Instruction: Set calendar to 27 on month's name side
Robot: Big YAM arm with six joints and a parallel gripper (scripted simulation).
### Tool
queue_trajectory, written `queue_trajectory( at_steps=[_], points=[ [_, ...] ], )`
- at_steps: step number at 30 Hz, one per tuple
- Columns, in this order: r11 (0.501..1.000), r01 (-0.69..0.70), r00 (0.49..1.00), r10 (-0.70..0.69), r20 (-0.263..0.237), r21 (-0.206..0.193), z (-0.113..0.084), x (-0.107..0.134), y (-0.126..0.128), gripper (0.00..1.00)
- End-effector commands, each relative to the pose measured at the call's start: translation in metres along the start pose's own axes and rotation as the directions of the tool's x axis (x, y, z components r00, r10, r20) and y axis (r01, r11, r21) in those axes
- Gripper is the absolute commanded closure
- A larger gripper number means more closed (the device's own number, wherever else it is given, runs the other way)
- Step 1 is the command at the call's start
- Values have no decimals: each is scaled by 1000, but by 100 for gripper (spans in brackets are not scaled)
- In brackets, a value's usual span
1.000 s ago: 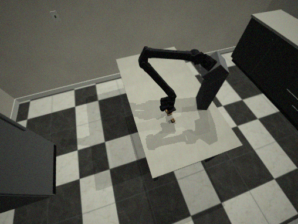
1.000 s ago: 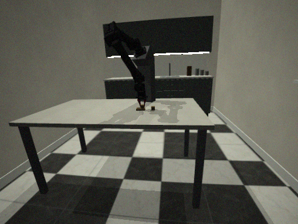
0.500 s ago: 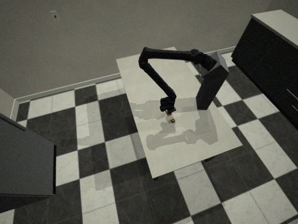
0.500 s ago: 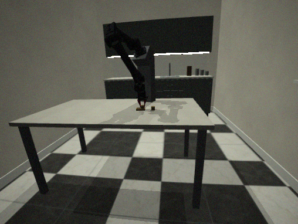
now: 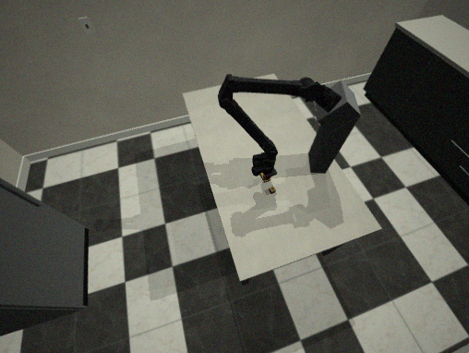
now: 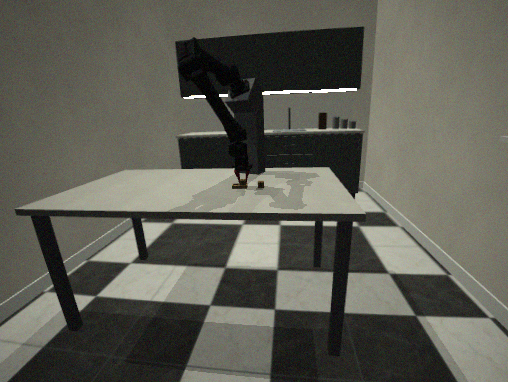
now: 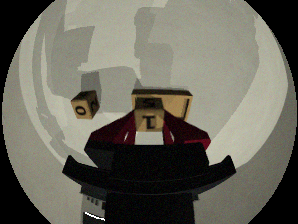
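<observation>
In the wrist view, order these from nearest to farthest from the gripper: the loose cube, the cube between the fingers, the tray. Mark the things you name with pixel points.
Nearest to the gripper (image 5: 266, 176) (image 6: 242, 181) (image 7: 149, 121) first:
1. Held cube (image 7: 149, 121), between the fingers.
2. Tray (image 7: 178, 105), just beyond it.
3. Loose cube (image 5: 272, 189) (image 6: 261, 184) (image 7: 85, 106), off to the left in view.
</observation>
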State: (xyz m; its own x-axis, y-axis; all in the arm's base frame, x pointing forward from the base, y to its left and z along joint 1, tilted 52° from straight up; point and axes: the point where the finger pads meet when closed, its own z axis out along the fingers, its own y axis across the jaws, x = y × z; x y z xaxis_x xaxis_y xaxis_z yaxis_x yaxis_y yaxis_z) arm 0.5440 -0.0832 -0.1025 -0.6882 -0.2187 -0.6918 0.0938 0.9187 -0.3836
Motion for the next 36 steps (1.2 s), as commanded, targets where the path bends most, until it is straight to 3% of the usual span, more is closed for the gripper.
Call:
queue_trajectory(
  at_steps=[1,36],
  points=[
    [1000,11,1000,-11,-18,-4,3,11,0,73],
    [1000,11,1000,-11,-18,-4,3,11,0,73]
  ],
)
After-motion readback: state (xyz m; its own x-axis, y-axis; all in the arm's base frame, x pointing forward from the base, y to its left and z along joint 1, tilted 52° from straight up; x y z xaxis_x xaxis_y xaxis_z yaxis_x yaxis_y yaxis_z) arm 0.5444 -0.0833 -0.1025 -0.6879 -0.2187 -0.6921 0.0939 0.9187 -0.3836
